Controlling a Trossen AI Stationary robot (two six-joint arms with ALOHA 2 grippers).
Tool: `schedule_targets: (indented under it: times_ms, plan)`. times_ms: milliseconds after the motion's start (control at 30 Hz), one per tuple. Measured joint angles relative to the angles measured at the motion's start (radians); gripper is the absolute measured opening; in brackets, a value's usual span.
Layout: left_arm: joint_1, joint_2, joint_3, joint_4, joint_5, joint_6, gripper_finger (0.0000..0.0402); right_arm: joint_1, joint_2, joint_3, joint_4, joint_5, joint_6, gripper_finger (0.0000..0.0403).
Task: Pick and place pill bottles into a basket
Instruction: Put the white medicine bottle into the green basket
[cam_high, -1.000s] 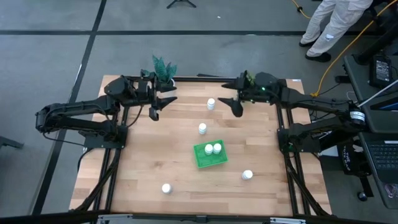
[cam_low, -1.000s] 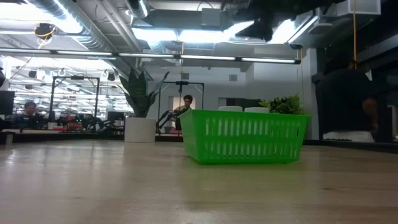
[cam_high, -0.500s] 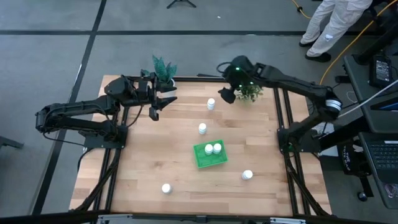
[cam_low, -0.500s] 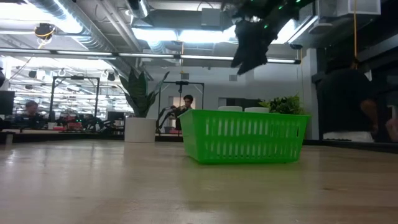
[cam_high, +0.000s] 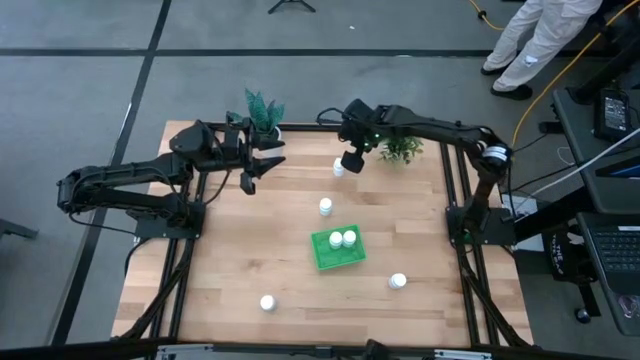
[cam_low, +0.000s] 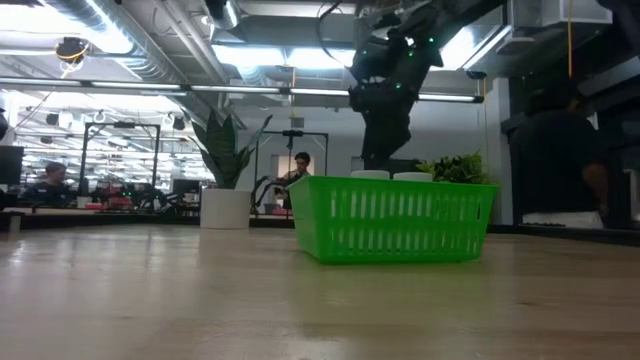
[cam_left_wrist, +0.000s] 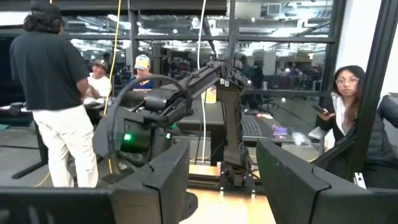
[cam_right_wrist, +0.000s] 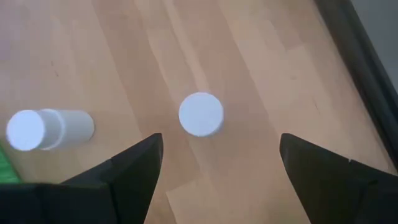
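Note:
Several small white pill bottles stand upright on the wooden table: one at the far middle (cam_high: 339, 167), one nearer the centre (cam_high: 325, 206), one near right (cam_high: 398, 282), one near left (cam_high: 267, 302). Two more stand in the green basket (cam_high: 330, 255), their caps showing above its rim (cam_low: 370, 175). My right gripper (cam_high: 351, 162) is open, pointing down just above the far-middle bottle (cam_right_wrist: 201, 114), a finger on either side, not touching. My left gripper (cam_high: 250, 170) is open and empty at the far left.
A small green plant (cam_high: 263, 110) stands at the far left edge and another (cam_high: 402, 148) at the far right, beside my right arm. A person stands beyond the far right corner (cam_high: 530, 40). Bare wood (cam_high: 230, 240) lies between basket and left edge.
My right gripper has come down near the far middle of the table and has tipped to point down over the far-middle bottle. The bottles and basket have stayed where they were.

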Motion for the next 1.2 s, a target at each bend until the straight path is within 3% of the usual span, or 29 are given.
schedule_targets:
  times_ms: [267,1200]
  plan:
    - [0.001,0.0,0.0,-0.02,0.0,0.002,0.018,0.005,0.065,0.03,0.006,-0.043,-0.003,0.0324]
    - [0.001,0.0,0.0,-0.022,0.0,0.002,0.018,0.005,0.194,0.029,0.103,-0.043,-0.054,0.0323]
